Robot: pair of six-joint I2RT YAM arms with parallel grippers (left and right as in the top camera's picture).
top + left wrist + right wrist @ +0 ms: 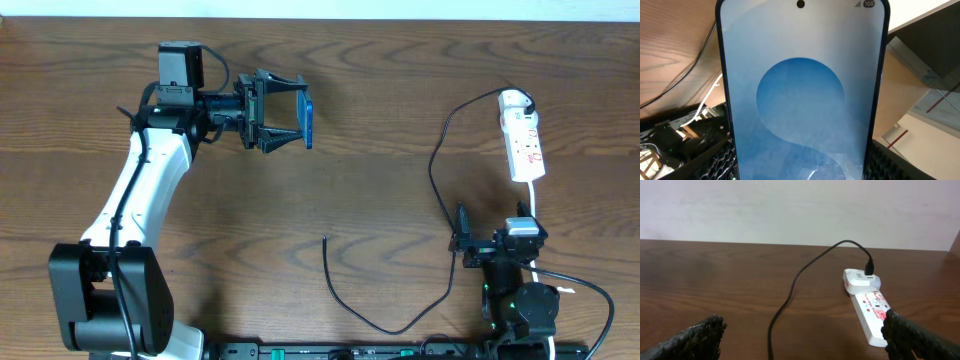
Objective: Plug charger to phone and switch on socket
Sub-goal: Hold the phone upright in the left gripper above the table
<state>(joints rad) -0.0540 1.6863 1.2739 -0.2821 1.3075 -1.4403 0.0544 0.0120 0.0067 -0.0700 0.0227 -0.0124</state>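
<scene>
Wood-grain tabletop (400, 60) spreads dark brown right across your overhead, and the right wrist camera shows a plain pale wall (790, 205) behind its far edge. Your left claw (298, 110) is over the far left part of the table, clamped on the phone (309, 122). From above, the phone stands on edge in its grip, a thin blue strip right at the tips. On the left wrist view it fills the picture dead ahead of the claw: pale blue screen, deeper blue disc, a "100" badge in the top corner.

Your right claw (805, 340) is spread wide with nothing in its grasp, low at the near right of the table. Ahead of it and a little to its right lies the white power strip (872, 315), red markings on top, its thick white cord (533, 200) running back towards that claw. The charger (437, 170) is plugged into a white block (861, 278) at the strip's far end. Its black cable comes back past the right claw's left side and loops near the table's front edge. The small plug tip (325, 238) lies loose on bare wood, well apart from the phone.
</scene>
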